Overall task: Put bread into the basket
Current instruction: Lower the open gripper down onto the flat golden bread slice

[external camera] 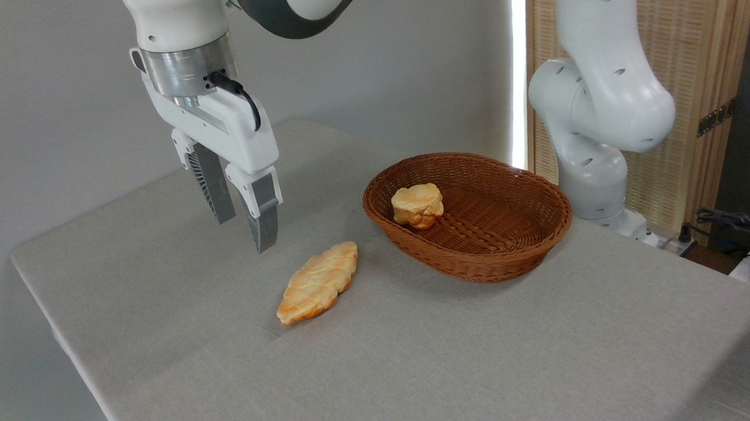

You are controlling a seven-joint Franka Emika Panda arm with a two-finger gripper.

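**One loaf on the cloth, one bun in the basket**

One bread (pixel 318 282) lies flat on the grey table (pixel 421 362), its long axis running diagonally, one pointed end toward the lower left and the other toward the basket (pixel 480 256). It sits outside the basket, near the left side of the rim but not touching it. Inside the basket, toward its left half, rests a small round bun (pixel 418 205).

The gripper (pixel 243 231) hangs above the table, up and to the left of the bread — clear of it, with nothing between the fingers (pixel 262 219). Its two fingers point downward with a wide gap between them, fully open rather than pressed together. A second white robot arm stands behind the basket at the right, in front of a slatted wooden screen (pixel 694 59).
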